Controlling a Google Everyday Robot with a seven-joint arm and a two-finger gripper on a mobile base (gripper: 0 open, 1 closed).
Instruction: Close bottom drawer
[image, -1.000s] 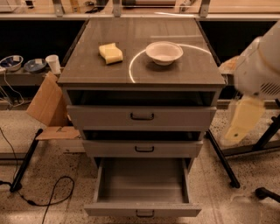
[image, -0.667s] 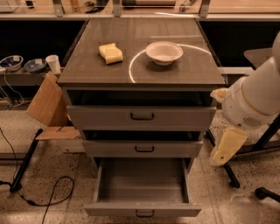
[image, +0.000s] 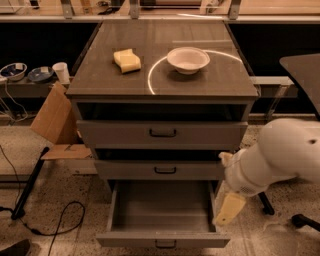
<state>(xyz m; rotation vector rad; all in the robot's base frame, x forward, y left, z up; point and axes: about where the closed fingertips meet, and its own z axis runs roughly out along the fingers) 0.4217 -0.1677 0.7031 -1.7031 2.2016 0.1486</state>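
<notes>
The bottom drawer (image: 162, 241) of the grey cabinet is pulled far out toward me. Its deep grey box is empty, and a small dark bar handle (image: 165, 244) sits on its flat front. The middle drawer (image: 160, 170) and top drawer (image: 162, 133) above it stick out only slightly. My gripper (image: 228, 210), on a bulky white arm (image: 275, 160), hangs low at the cabinet's right side, just outside the open drawer's right wall near its front corner. It holds nothing that I can see.
A white bowl (image: 188, 59) and a yellow sponge (image: 127, 60) lie on the cabinet top. A cardboard box (image: 55, 122), a black stand leg (image: 27, 185) and a cable (image: 55, 220) are on the floor at left. A dark table (image: 305, 70) stands at right.
My arm has swung down and to the left, from beside the top drawer to beside the open bottom drawer's right side. The drawer has not moved.
</notes>
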